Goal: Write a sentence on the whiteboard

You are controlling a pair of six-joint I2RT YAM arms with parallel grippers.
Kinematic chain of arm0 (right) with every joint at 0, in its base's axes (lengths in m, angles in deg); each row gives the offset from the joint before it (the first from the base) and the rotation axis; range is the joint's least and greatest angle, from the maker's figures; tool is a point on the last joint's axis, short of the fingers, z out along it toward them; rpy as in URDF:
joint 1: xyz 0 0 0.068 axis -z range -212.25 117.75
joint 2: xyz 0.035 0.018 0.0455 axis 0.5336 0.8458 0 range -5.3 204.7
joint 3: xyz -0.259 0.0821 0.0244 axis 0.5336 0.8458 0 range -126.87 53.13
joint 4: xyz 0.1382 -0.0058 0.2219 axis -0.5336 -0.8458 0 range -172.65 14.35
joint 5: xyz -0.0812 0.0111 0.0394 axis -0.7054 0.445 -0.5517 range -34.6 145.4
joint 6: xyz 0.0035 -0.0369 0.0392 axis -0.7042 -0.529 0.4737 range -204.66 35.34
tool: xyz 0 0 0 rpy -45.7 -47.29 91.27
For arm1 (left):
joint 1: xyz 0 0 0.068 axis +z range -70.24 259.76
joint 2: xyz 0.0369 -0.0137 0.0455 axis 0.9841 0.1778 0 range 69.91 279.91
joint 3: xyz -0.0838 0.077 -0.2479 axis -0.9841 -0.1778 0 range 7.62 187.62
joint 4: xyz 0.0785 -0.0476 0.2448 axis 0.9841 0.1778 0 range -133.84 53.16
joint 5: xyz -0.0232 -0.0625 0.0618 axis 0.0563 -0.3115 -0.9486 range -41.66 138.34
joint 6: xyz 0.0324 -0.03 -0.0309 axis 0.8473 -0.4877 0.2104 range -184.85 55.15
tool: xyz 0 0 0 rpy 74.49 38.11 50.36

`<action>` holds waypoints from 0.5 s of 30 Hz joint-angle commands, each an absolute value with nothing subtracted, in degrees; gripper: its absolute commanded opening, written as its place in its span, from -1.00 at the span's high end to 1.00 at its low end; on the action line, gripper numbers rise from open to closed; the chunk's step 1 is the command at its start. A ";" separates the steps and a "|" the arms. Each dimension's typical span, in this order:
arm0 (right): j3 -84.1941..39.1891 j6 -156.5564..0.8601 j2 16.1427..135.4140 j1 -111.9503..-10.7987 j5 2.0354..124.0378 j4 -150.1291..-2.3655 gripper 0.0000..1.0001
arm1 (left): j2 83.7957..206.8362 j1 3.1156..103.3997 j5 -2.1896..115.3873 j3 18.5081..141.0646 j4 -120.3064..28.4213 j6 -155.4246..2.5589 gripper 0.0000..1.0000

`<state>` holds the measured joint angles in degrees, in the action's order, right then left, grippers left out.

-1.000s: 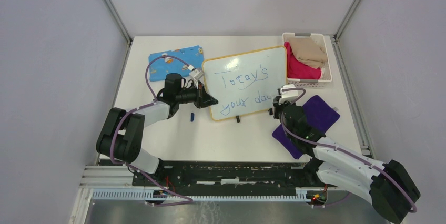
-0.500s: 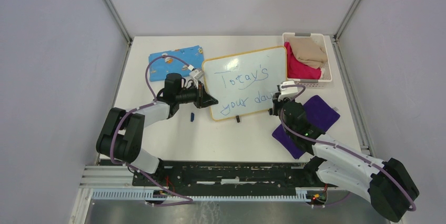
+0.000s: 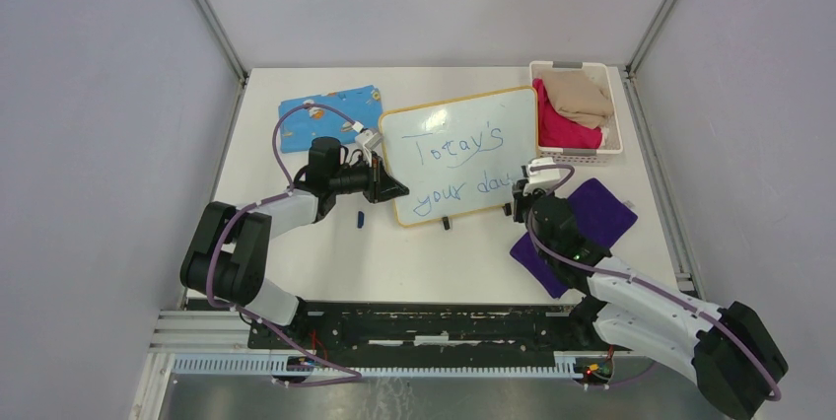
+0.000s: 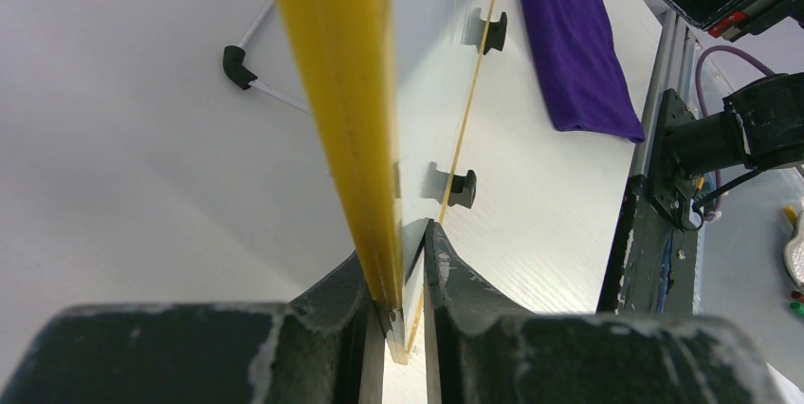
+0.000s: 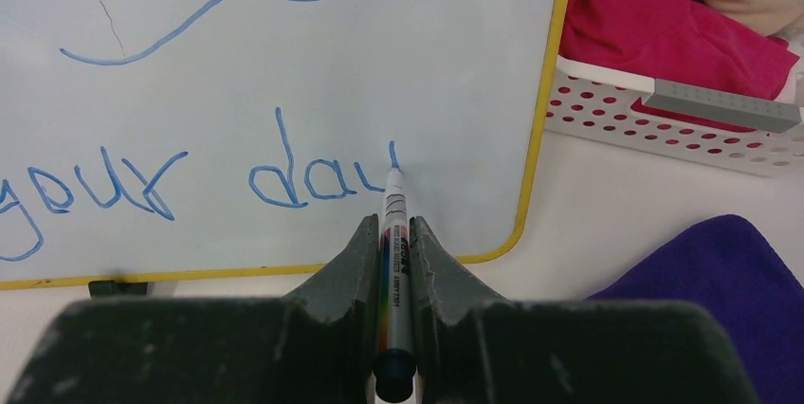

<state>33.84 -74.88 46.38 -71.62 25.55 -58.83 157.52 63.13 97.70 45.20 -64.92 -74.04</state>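
The whiteboard lies mid-frame in the top view on the white worktop, with the sentence in blue across two lines. The left end effector is pinched tight on the board's yellow rim near its lower left corner. The right end effector is closed around a marker, whose tip touches the board after the last letters, lower right.

My right claw is pressing its marker against the whiteboard, which is closing off everything ahead. The white basket is blocking ahead-right, and the purple cloth is lying low to the right. The whiteboard is stretching on leftward.
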 commanded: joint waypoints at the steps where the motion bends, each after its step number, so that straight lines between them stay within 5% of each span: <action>1: 34.87 -73.96 45.58 -71.38 26.30 -58.25 1.00 | 159.78 60.87 92.16 44.59 -56.41 -67.49 0.55; 15: 38.62 -71.93 44.35 -72.01 29.46 -58.34 1.00 | 160.11 60.78 91.99 44.82 -56.14 -67.47 0.55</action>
